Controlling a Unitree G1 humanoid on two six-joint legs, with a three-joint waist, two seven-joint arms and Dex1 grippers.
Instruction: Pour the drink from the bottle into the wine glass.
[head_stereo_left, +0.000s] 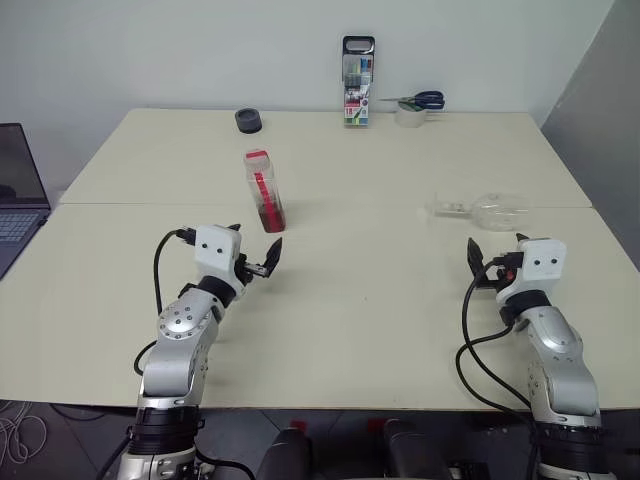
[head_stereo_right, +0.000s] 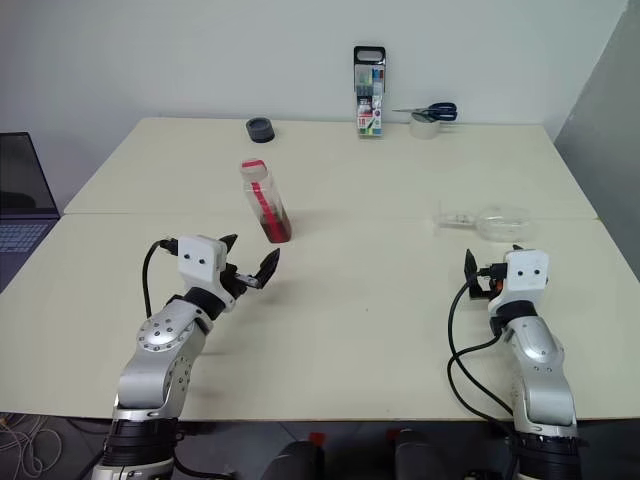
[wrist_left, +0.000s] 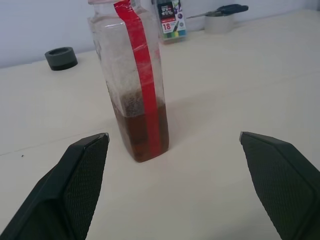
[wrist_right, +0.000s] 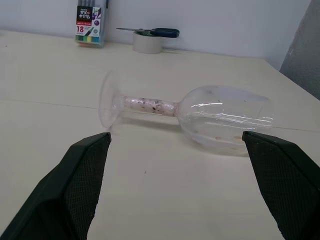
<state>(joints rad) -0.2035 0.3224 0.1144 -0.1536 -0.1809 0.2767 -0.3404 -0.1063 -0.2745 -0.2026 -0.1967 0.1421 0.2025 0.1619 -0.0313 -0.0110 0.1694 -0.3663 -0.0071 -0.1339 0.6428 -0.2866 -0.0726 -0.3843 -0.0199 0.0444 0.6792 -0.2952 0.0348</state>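
Right now, the bottle (head_stereo_left: 264, 190) is standing upright on the pale table (head_stereo_left: 380, 300), left of centre, with red tape on its clear top and a red label strip running down its side; the drink (wrist_left: 142, 131), a reddish-brown liquid, is filling only its lower part. The left gripper (head_stereo_left: 256, 256) is hovering just short of the bottle, pointing toward it, its two black fingers (wrist_left: 75, 185) spread wide on either side of the bottle's base and touching nothing. Over on the right side of the table, the wine glass (wrist_right: 200, 112) is lying on its side, its round foot pointing toward the middle of the table and its bowl toward the right edge, with no liquid in it. The right gripper (head_stereo_left: 496, 258) is hanging near the glass, released and wide apart as well, gripping nothing. At the far edge of the table, a marker-pen case (head_stereo_left: 357, 82) is standing upright, with a pair of blue-handled scissors (head_stereo_left: 420, 100) resting on a roll of tape (head_stereo_left: 411, 116) just beside it, and a small dark round object (head_stereo_left: 248, 120) is sitting further left. A laptop (head_stereo_left: 18, 195) is showing at the left edge.
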